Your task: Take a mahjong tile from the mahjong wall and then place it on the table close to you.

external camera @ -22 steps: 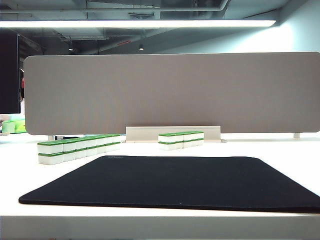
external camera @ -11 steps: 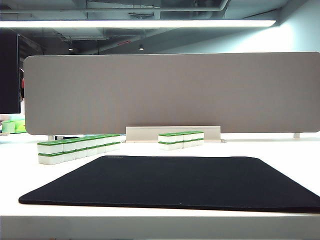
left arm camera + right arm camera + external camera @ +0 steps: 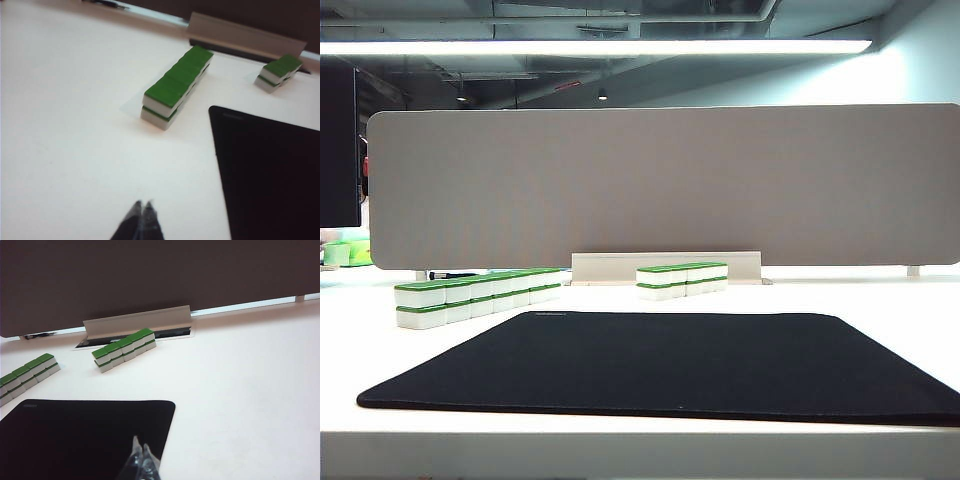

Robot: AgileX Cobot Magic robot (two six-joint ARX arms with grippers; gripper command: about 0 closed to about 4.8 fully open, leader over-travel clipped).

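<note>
A: White table (image 3: 620, 300), black mat (image 3: 670, 365); wall (image 3: 480, 294) sits untouched off the mat's far-left corner.
B: Left gripper (image 3: 141, 209) and right gripper (image 3: 140, 450) hover pinched shut, empty. Unopened, they'd topple tiles.

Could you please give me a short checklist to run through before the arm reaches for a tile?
1. Mahjong wall intact, stacked two high: ok.
2. Wall told apart from the shorter row: ok, it is the longer one, left of the black mat.
3. Left end effector open for a grasp: not ok, fingertips together, empty.
4. Right end effector open: not ok, also shut, over the mat's edge.
5. Path to the wall clear: ok, bare table between left end effector and tiles.
6. Free table near the front edge for placing: ok.
</note>
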